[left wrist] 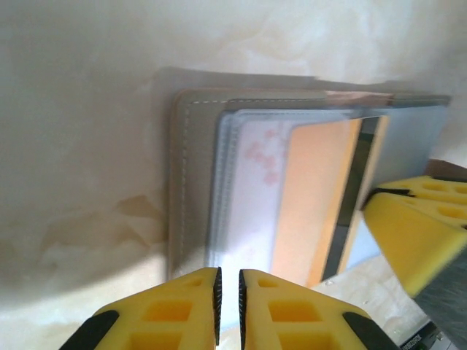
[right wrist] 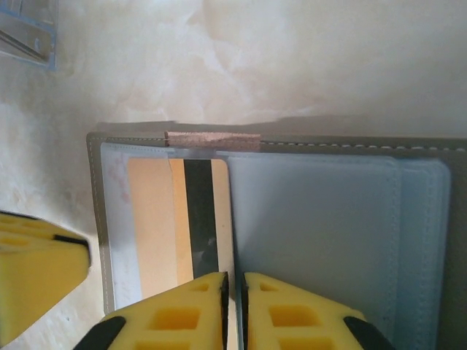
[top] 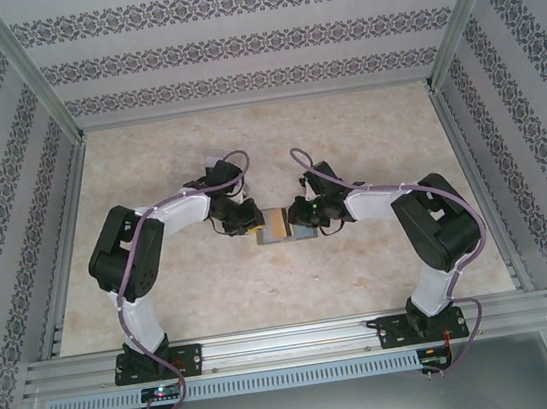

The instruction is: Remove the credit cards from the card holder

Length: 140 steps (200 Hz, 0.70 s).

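Right gripper (right wrist: 233, 306) low, slightly open at credit card (right wrist: 182, 219)

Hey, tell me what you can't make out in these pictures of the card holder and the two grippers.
Left wrist view: the card holder's lower left corner; the left gripper's fingers hide it.
Right wrist view: the gold card's lower edge; the right gripper's fingers hide it.
Top view: the card holder is partly covered by both grippers; its cards are too small to count.

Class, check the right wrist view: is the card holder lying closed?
No, the card holder lies open, both inner panels showing, with a gold card in one.
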Each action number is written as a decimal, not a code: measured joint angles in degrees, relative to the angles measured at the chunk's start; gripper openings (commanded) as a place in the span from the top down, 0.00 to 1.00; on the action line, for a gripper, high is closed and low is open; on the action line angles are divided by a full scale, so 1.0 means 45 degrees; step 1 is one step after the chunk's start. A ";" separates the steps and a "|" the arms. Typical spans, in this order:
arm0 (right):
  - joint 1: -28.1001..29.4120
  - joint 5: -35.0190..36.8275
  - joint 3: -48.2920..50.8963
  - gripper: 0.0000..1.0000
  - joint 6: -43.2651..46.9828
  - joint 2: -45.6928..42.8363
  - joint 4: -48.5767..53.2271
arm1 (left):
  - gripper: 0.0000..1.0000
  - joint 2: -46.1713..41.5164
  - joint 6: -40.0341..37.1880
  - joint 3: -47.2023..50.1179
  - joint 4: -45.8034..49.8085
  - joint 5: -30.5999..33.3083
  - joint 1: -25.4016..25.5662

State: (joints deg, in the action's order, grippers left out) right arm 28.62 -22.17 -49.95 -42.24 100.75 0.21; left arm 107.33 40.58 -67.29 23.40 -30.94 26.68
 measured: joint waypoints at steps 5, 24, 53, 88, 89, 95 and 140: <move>0.0000 0.0005 0.0000 0.77 -0.0015 0.0000 0.0005 | 0.83 -0.0102 -0.0005 -0.0024 0.0010 0.0019 0.0000; 0.0000 -0.0010 0.0000 0.77 -0.0107 0.0005 0.0000 | 0.84 -0.0379 -0.0005 -0.0131 -0.0024 0.0000 0.0000; -0.0005 -0.0199 -0.0005 0.76 -0.0223 0.0155 -0.0107 | 0.85 -0.0330 0.0058 -0.0136 -0.0330 -0.0398 0.0000; -0.0005 -0.0393 -0.0044 0.77 -0.0262 0.0267 -0.0228 | 0.85 0.0243 0.0204 -0.0253 -0.0704 -0.0928 0.0058; -0.0005 -0.0403 -0.0044 0.77 -0.0267 0.0272 -0.0228 | 0.85 0.0262 0.0204 -0.0262 -0.0709 -0.0937 0.0063; -0.0005 -0.0432 -0.0058 0.77 -0.0272 0.0291 -0.0248 | 0.85 0.0413 0.0238 -0.0321 -0.0743 -0.1020 0.0078; -0.0005 -0.0636 -0.0121 0.79 -0.0291 0.0423 -0.0330 | 0.86 0.1093 0.0330 -0.0413 -0.0738 -0.1127 0.0083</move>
State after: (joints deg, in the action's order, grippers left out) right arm 28.60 -25.04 -50.50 -43.55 102.65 -1.28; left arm 112.25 42.06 -69.14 20.08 -36.01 27.05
